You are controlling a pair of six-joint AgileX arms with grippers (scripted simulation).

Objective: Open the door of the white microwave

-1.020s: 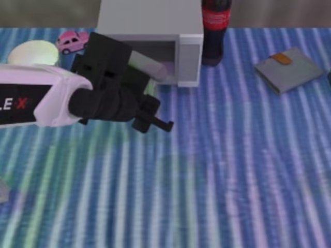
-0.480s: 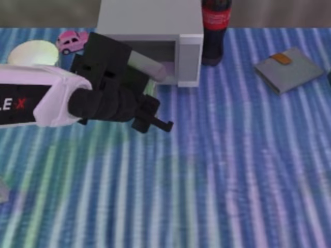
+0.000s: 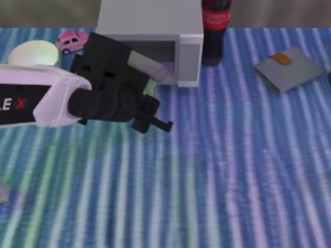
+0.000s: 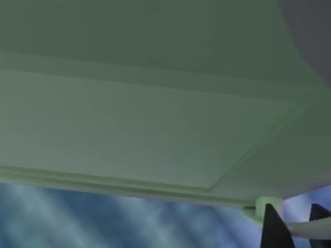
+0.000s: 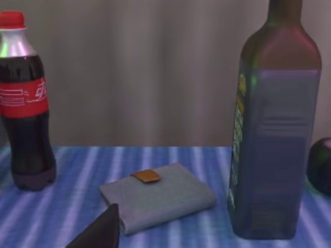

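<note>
With the door (image 3: 147,64) of the boxy white microwave (image 3: 150,23) swung partly out from the cavity, the interior shows as a dark recess at the far-middle of the blue striped counter (image 3: 232,170). The door, a white-framed panel with a grey window, is hinged on the top view's left side of the appliance; its free edge angles out toward the near side, and the narrow grey control panel (image 3: 189,62) stays at the cavity's right.

Left end effector (image 3: 155,121): just in front of the door, near its free edge, fingers pointing right. In the left wrist view the door panel (image 4: 155,129) fills the picture, and two dark fingertips (image 4: 274,230) straddle a pale handle bar (image 4: 305,227) at its lower corner. Judged clamped on that handle.

Door's long axis runs out from the hinge toward this end effector; further opening would need a sweep leftward about the hinge.

Right arm is absent from the top view; its wrist view shows the gripper empty.
</note>
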